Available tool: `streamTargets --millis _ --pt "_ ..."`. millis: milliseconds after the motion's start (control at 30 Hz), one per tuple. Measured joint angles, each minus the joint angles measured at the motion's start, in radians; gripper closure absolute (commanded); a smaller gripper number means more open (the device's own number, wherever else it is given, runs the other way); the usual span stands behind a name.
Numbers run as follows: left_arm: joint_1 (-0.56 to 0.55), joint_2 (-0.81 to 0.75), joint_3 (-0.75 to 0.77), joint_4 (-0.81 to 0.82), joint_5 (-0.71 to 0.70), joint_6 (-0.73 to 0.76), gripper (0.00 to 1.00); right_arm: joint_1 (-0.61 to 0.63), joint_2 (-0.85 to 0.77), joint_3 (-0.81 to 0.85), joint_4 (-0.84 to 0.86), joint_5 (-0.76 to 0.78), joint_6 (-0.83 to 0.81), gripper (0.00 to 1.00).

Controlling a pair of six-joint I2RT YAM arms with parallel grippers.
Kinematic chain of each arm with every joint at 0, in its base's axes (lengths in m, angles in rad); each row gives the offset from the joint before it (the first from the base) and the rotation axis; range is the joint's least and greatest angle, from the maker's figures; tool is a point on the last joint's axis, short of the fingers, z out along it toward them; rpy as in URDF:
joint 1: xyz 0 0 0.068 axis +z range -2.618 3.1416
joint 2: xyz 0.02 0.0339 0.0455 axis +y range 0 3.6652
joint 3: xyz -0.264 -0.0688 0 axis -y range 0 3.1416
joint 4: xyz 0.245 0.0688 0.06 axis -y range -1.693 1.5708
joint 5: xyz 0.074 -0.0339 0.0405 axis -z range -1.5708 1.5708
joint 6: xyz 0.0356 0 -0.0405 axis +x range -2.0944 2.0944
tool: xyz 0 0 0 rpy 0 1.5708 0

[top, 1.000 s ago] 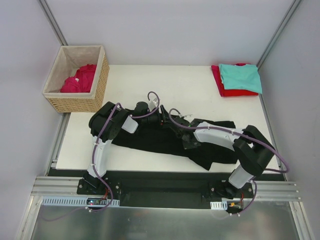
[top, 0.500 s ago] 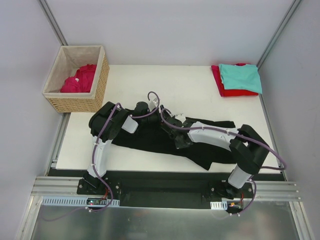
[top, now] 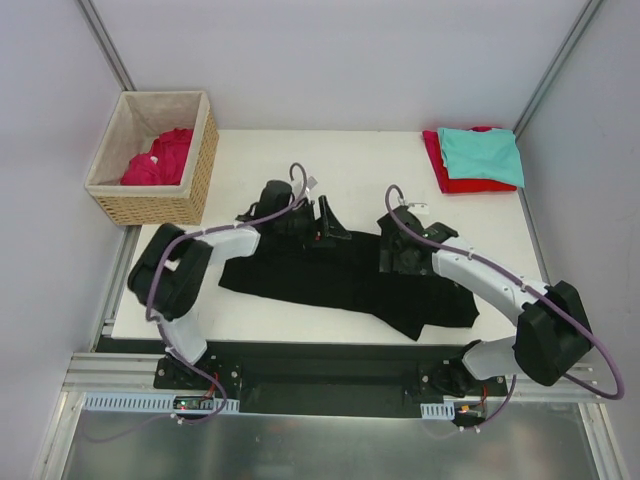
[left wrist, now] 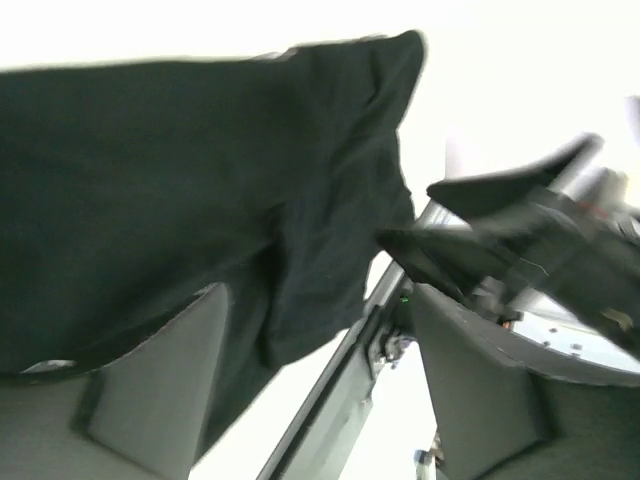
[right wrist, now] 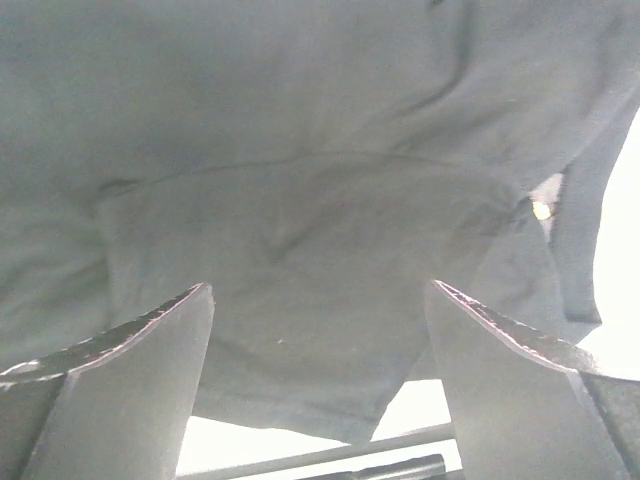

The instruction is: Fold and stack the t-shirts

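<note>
Top external view: the black t-shirt (top: 340, 282) lies across the middle of the table (top: 350, 160), its long axis running left to right and dipping slightly toward the lower right of the frame. My left gripper (top: 325, 225) sits at the cloth's upper edge near mid-length. My right gripper (top: 398, 258) hangs over the right-of-centre part. Most of the cloth lies below both tools in the frame, toward the arm bases. The teal t-shirt (top: 482, 152) rests on the red t-shirt (top: 450, 180) at upper right, and the crimson-pink t-shirt (top: 158, 158) is in the basket (top: 200, 170) at upper left. Left wrist view: the left gripper (left wrist: 315, 300) stands spread, clamping nothing, and the black cloth fills the upper left of the frame. Right wrist view: the right gripper (right wrist: 320, 288) is likewise spread wide with wrinkled cloth filling the frame beyond it. I judge that any fold must turn about the long axis, with the left arm nearer the left half and the right arm nearer the right end.
</note>
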Motion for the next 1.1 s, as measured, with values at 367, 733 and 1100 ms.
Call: streamTargets --millis 367,733,1100 --pt "0.036 -0.533 0.163 -0.562 -0.188 0.301 0.2 -0.218 0.0 -0.04 0.019 -0.059 0.0 0.07" --pt "0.164 -0.652 -0.078 -0.766 -0.263 0.323 0.2 -0.247 -0.034 -0.163 -0.003 -0.129 0.068 0.03" --pt "0.178 -0.679 -0.077 -0.762 -0.261 0.332 0.2 -0.298 0.09 -0.142 -0.004 -0.091 0.101 0.02"
